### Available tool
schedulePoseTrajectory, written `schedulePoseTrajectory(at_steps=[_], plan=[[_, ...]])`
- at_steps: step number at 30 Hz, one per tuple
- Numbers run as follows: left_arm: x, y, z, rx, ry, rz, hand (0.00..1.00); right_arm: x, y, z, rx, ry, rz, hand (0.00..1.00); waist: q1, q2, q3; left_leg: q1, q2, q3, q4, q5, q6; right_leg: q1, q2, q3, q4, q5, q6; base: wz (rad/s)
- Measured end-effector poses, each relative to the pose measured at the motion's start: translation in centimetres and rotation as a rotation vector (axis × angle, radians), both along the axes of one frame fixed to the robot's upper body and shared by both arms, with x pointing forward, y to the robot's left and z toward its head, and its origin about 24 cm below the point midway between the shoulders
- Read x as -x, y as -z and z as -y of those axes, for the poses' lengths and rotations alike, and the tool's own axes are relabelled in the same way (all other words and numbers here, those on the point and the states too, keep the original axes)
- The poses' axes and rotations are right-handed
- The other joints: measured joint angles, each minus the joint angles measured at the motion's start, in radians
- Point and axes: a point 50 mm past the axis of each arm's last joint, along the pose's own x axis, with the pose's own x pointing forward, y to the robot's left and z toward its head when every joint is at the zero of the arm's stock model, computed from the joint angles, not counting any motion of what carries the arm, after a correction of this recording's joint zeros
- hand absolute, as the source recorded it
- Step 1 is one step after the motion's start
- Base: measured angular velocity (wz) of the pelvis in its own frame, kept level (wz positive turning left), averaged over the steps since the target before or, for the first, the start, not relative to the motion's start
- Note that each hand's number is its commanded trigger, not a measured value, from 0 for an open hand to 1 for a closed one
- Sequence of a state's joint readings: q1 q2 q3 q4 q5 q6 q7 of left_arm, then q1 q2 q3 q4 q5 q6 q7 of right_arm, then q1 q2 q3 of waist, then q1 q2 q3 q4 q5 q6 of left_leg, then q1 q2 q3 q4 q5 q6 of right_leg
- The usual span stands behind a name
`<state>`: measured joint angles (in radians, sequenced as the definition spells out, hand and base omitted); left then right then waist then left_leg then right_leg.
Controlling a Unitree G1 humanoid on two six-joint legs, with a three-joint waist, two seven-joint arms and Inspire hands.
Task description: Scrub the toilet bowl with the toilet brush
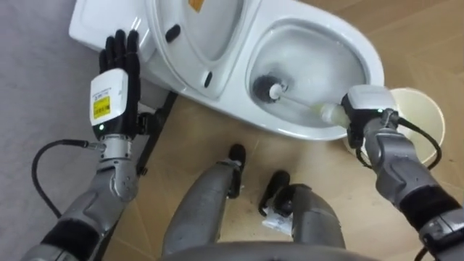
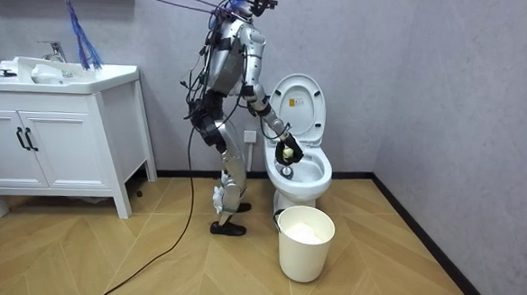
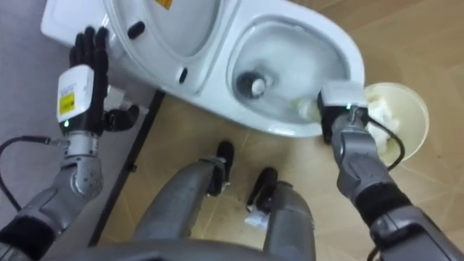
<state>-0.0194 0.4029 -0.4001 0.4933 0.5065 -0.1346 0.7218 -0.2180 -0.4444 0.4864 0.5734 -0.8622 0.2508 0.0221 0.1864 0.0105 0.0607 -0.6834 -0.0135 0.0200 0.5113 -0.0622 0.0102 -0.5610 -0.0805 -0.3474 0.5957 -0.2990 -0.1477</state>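
The brush [image 1: 293, 98] is in the right robot hand [image 1: 367, 109]. Its fingers are curled round the outer end of the white handle [image 1: 313, 106], just at the rim of the bowl [image 1: 366, 51] on the robot's side.

From that robot hand the brush runs toward the robot's left and a little away from its body, sloping down into the bowl. That line is its long axis. The dark head [image 1: 271, 88] is the far, low end and points at the lowest part of the bowl. It seems to rest on the porcelain there, though the contact cannot be made out for sure. The grip end points back to the robot's right, toward the bin [image 1: 428, 109] just beyond the right robot hand.

The left robot hand [image 1: 119, 72] is well apart on the other side of the brush. Its fingers are straight and it holds nothing. It is held up beside the tank [image 1: 90, 25], left of the upright lid [image 1: 196, 36]. It is much the farther of the two from the brush and looks to have no part in the stroke.

Scrubbing appears to be the step in hand. Because the head lies left of and below the right robot hand, a push along the axis would drive it across the bowl's bottom. A pull toward that robot hand would draw it up the near wall. Swinging the wrist would sweep it sideways.
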Motion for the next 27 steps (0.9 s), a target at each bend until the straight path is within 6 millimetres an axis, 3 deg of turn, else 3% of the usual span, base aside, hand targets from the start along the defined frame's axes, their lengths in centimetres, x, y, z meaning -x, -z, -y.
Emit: schedulePoseTrajectory(at_steps=[5,7,11,13,16,20,23,25,27], plan=[[0.1,0.3,-0.5,0.017,-0.001,-0.061,0.00,0.2,0.2,0.1,-0.027,-0.032,-0.025,1.00,-0.012,-0.014,-0.0016,0.076,0.001,-0.013,0.001,-0.010,-0.009,0.093,-0.001,-0.013,-0.029,-0.010,0.005,0.05],[1.1,0.8,-1.0,0.025,-0.013,-0.109,0.00,0.8,0.4,0.3,-0.058,-0.033,-0.035,1.00,-0.016,-0.021,-0.0045,0.135,-0.001,-0.016,-0.022,-0.021,-0.010,0.147,-0.001,-0.006,-0.049,-0.013,0.015,-0.05],[3.1,1.8,-2.2,0.039,-0.066,-0.178,0.00,3.3,1.7,0.7,-0.114,-0.013,-0.076,1.00,-0.019,-0.046,-0.0271,0.235,-0.015,-0.026,-0.082,-0.024,-0.007,0.255,0.006,-0.010,-0.125,-0.003,0.036,0.08],[5.5,2.7,-3.3,0.080,-0.160,-0.223,0.00,5.6,2.7,1.2,-0.140,0.015,-0.117,1.00,-0.017,-0.058,-0.0432,0.320,-0.022,-0.029,-0.138,-0.025,-0.006,0.347,0.013,-0.011,-0.198,0.010,0.053,0.07],[7.2,3.1,-4.2,0.142,-0.257,-0.239,0.00,6.9,3.1,1.9,-0.152,0.051,-0.132,1.00,-0.017,-0.067,-0.0497,0.387,-0.034,-0.035,-0.165,-0.026,-0.005,0.430,0.014,-0.016,-0.256,0.018,0.069,0.10],[8.9,3.4,-5.0,0.233,-0.352,-0.250,0.00,8.0,2.8,1.9,-0.180,0.071,-0.109,1.00,-0.013,-0.075,-0.0532,0.473,-0.041,-0.033,-0.217,-0.035,0.010,0.510,0.016,-0.019,-0.306,0.023,0.080,0.01],[10.8,4.4,-5.4,0.321,-0.447,-0.299,0.00,8.2,2.9,1.4,-0.242,0.103,-0.096,1.00,-0.014,-0.092,-0.0470,0.538,-0.049,-0.034,-0.248,-0.036,0.011,0.573,0.016,-0.011,-0.345,0.026,0.088,-0.04],[12.0,5.2,-5.6,0.391,-0.521,-0.336,0.00,9.0,3.1,1.5,-0.268,0.138,-0.100,1.00,-0.015,-0.100,-0.0546,0.558,-0.049,-0.033,-0.255,-0.048,0.016,0.600,0.022,-0.009,-0.371,0.030,0.093,0.00],[13.0,5.9,-5.7,0.419,-0.556,-0.375,0.00,9.2,2.9,1.7,-0.280,0.153,-0.092,1.00,-0.014,-0.102,-0.0550,0.558,-0.046,-0.032,-0.257,-0.057,0.018,0.601,0.025,-0.009,-0.375,0.032,0.094,0.00]])
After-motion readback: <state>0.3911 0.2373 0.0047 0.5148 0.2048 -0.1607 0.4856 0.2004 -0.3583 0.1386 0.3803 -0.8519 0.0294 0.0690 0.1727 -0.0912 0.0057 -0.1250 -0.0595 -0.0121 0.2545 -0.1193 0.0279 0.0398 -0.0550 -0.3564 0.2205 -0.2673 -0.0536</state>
